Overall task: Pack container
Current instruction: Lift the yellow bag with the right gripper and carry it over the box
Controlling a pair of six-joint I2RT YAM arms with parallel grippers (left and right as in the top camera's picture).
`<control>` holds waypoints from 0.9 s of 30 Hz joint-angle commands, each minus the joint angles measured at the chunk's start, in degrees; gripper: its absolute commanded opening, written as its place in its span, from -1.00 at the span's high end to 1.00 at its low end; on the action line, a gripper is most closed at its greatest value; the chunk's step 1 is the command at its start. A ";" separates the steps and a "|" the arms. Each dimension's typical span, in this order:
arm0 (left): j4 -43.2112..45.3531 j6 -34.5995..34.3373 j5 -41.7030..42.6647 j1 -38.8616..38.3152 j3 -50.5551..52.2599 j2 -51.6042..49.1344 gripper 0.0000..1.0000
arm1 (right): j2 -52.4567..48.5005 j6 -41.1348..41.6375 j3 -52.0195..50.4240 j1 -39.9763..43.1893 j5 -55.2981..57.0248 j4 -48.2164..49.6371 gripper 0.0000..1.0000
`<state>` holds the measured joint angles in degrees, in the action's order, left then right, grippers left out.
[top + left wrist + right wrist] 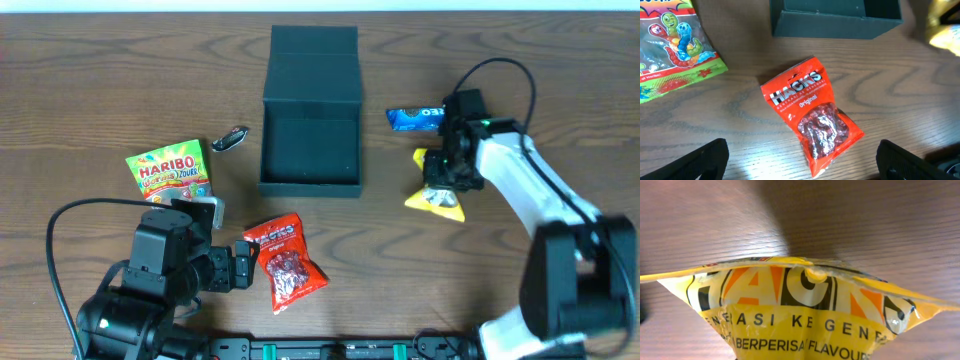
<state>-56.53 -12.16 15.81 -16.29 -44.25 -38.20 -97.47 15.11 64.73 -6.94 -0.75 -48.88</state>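
Note:
The container (pixel 310 186) is a dark green-black square box standing open at the table's middle back, with its flap lid (pixel 313 62) laid back; its front wall also shows in the left wrist view (pixel 835 25). My left gripper (pixel 244 266) (pixel 802 161) is open and empty, its fingers well above the table near a red Hacks packet (pixel 286 262) (pixel 812 112). My right gripper (pixel 446 168) is shut on a yellow Hacks packet (pixel 437 199) (pixel 800 310), right of the container. Its fingers are hidden in the right wrist view.
A green Haribo bag (pixel 168 170) (pixel 670 45) lies at the left. A small dark wrapped item (pixel 230 140) lies between it and the container. A blue Oreo packet (pixel 414 118) lies behind the right gripper.

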 commanded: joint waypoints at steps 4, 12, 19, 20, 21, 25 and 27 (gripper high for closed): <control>-0.31 0.59 -1.22 -0.24 -0.90 -0.04 -0.91 | 16.63 10.10 2.14 -3.15 -9.97 -1.66 0.97; -0.66 0.55 -1.18 -0.24 -0.90 -0.04 -0.90 | 20.98 26.75 8.39 -16.72 -8.07 -1.68 0.97; -1.70 0.57 -1.16 -0.24 -0.90 -0.04 -0.90 | 9.64 27.65 18.91 -23.21 -6.10 -3.48 0.97; -1.90 0.57 -1.16 -0.24 -0.90 -0.04 -0.91 | 7.30 27.39 20.96 -23.41 -6.10 -4.52 0.97; -2.14 0.57 -1.16 -0.24 -0.90 -0.04 -0.91 | 4.50 26.47 23.32 -23.50 -6.14 -5.73 0.97; -2.51 0.57 -1.16 -0.24 -0.90 -0.04 -0.90 | -4.13 23.34 30.05 -23.47 -6.10 -8.59 0.97; -2.58 0.57 -1.16 -0.24 -0.90 -0.04 -0.91 | -7.30 23.34 31.89 -23.45 -6.12 -9.01 0.97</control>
<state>-58.81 -12.16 15.42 -16.29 -44.27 -38.20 -101.34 40.05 93.43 -29.98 -7.35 -57.30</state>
